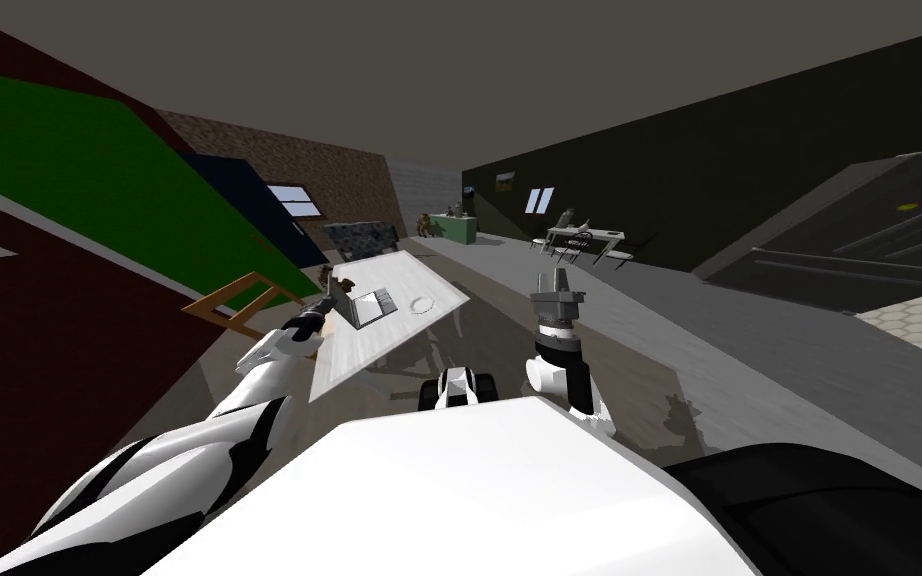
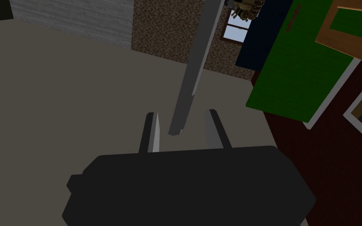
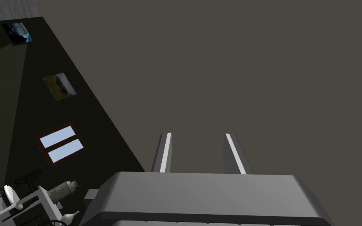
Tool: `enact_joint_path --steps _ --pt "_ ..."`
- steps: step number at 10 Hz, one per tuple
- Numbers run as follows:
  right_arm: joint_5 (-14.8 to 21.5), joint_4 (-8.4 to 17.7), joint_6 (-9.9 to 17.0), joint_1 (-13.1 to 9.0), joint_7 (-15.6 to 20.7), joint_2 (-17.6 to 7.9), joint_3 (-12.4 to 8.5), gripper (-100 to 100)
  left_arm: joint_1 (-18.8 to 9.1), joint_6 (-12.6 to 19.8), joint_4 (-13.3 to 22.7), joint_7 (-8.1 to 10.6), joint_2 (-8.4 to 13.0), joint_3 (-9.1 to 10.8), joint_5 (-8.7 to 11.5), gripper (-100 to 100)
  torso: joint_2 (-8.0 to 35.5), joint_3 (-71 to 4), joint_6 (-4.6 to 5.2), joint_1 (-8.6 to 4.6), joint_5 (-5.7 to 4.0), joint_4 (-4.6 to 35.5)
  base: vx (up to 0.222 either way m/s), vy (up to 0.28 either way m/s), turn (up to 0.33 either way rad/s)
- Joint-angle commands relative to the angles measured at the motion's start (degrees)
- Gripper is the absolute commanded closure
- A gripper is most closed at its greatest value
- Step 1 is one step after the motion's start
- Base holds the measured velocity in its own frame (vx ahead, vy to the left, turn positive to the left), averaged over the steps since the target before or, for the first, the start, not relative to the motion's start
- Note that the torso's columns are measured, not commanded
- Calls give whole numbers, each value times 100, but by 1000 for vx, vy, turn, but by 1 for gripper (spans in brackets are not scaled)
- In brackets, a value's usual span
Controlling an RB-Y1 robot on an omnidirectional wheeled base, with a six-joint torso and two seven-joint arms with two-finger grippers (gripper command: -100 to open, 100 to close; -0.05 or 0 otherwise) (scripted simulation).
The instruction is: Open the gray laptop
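two left fingers (image 2: 155, 131) stand spread on either side of the lid (image 2: 195, 66), whose thin grey edge runs up between them with a gap on each side, so they are released and pinching nothing. the laptop (image 1: 371, 304) sits at the left side of the white desk (image 1: 389, 345), where my left arm reaches it. from the head view the lid looks already lifted well off the keyboard, close to upright. i judge the straddle is there so that one finger can nudge the lid further back without any clamp. a round white plate (image 1: 422, 304) lies just beside the laptop on the keyboard side, apart from the lid's swing. my right fingers (image 3: 165, 153) are spread and empty, that arm held up and away from the desk, probably to keep clear.
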Motion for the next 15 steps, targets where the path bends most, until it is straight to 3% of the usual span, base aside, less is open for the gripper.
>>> enact_joint_path --steps 1,6,7,14,15 --pt "0 0 0 0 0 0 0 0 19 -121 64 72 67 -57 26 100 3 1 -2 1 4 -4 33 -46 45" --pt "0 1 1 -3 0 -1 -1 0 -125 617 273 -253 174 -70 -365 100 -19 -12 8 7 6 -9 -55 35 -236" --pt "0 1 1 -3 0 -2 0 0 -125 619 273 -253 174 -70 -365 100 -25 -15 26 6 7 -10 -51 32 -159" --pt "0 1 1 -3 0 -2 -1 0 -342 1727 574 -758 311 -91 -954 100 6 4 6 3 -4 6 -65 24 -265" --pt "0 1 1 -3 0 -2 -1 0 -298 1625 504 -702 304 -76 -892 100 7 5 11 1 -4 8 -39 18 -84"
